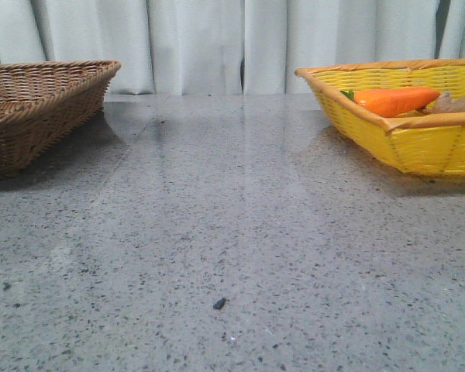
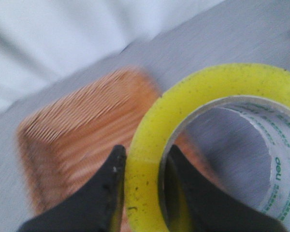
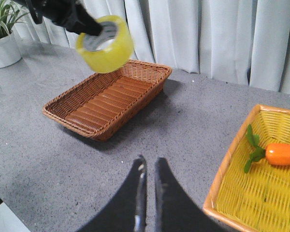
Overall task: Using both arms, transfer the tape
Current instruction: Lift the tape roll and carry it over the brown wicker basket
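While the left gripper (image 2: 144,169) pinches the tape (image 3: 105,43) above the brown basket (image 3: 108,101), the right gripper (image 3: 148,166) is pressed together over the grey speckled table (image 1: 232,232), pale curtains (image 1: 240,43) at 12 o'clock

Yellow tape, brown weave, grey speckle

Translucent yellow tape (image 2: 150,145) shows a white core with green print; black left pincer (image 2: 141,166) and black right pincer (image 3: 148,169); brown woven basket (image 3: 106,104); yellow basket (image 1: 418,132), orange-rimmed, orange carrot (image 1: 395,99); grey speckled desk (image 1: 217,232).
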You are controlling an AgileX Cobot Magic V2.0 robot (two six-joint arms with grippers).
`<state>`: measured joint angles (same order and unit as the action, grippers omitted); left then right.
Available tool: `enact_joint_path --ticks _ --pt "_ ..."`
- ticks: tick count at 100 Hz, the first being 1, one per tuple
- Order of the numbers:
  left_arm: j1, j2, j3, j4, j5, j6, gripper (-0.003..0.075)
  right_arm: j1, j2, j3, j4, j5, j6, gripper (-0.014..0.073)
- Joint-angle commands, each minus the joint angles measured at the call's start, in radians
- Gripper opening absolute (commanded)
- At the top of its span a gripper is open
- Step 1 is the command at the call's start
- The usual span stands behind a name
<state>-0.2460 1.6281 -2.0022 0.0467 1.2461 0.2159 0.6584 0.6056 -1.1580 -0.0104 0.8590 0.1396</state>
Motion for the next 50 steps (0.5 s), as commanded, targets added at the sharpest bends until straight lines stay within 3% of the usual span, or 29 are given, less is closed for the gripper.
enact_joint_path --ticks 1,13,29,50 --pt "0.085 -0.027 0.018 -0.003 -0.039 -0.020 -0.0021 0.000 0.012 -0.018 -0.016 -0.057 0.000 -0.0046" --pt "0.173 -0.015 0.118 -0.078 -0.073 -0.021 -0.0021 0.000 0.012 -0.009 -0.019 -0.054 0.000 -0.0046" --pt "0.213 -0.015 0.241 -0.094 -0.113 -0.039 0.0006 0.000 0.012 -0.008 -0.019 -0.008 0.000 -0.0046" --pt "0.215 -0.015 0.300 -0.091 -0.113 -0.046 0.0333 0.000 0.012 -0.008 -0.027 0.033 0.000 -0.0046"
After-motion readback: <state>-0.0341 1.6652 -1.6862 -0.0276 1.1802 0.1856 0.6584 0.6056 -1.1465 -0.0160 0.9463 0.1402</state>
